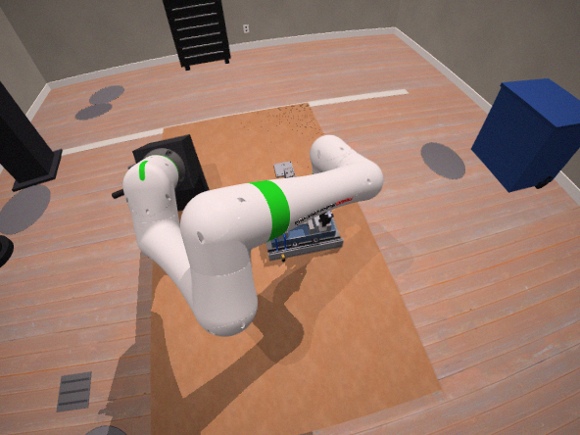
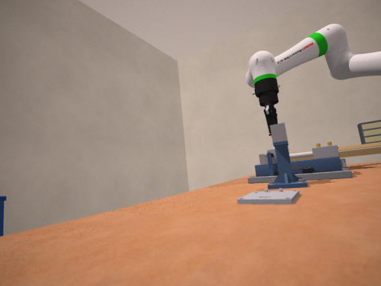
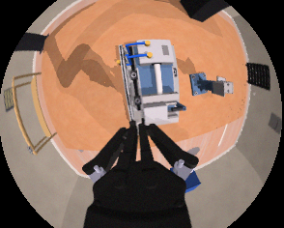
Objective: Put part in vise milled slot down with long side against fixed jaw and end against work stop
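The part (image 2: 278, 132), a grey block, rests on top of the blue V-block (image 2: 284, 164); in the wrist view it shows as a small grey block (image 3: 225, 86) at the end of the V-block (image 3: 205, 84). The grey infeed plate (image 2: 268, 197) has nothing on it. My gripper (image 2: 272, 126) is shut and empty. It hangs above the vise (image 3: 152, 80), over its near long edge, with the fingertips (image 3: 140, 129) together. The part and V-block are off to one side of it. In the top view the arm hides most of the vise (image 1: 306, 241).
The infeed plate (image 1: 284, 169) lies on the orange table beyond the vise. The robot's black base (image 1: 171, 167) stands at the table's left edge. A blue box (image 1: 531, 132) and a black shelf (image 1: 196, 20) stand on the floor, far from the table.
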You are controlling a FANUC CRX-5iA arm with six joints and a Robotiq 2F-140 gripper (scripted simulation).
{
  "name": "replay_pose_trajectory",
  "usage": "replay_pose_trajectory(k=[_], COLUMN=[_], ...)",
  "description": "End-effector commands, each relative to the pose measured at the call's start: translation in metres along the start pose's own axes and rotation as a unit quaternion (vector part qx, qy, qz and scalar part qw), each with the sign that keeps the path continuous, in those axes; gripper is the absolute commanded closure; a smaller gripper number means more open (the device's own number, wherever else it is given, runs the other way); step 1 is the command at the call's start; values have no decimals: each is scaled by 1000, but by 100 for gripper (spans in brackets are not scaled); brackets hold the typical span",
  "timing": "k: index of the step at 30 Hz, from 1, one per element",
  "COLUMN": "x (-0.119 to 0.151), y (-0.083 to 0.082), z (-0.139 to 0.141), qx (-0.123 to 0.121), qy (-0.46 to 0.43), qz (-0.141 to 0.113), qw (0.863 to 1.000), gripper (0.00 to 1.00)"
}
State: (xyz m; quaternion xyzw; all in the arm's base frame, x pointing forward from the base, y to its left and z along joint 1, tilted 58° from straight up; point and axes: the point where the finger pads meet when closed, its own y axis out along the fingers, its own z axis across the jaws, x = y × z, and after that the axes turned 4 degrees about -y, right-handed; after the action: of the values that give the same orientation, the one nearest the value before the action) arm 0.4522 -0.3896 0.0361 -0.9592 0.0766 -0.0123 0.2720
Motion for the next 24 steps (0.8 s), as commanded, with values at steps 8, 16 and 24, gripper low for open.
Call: replay_pose_trajectory(k=[8, 16, 24], x=[0, 0, 0], y=[0, 0, 0], z=[1, 1, 2], qx=[0, 0, 0], qy=[0, 0, 0], qz=[0, 0, 0], qw=[1000, 1000, 1000], gripper=[100, 100, 100])
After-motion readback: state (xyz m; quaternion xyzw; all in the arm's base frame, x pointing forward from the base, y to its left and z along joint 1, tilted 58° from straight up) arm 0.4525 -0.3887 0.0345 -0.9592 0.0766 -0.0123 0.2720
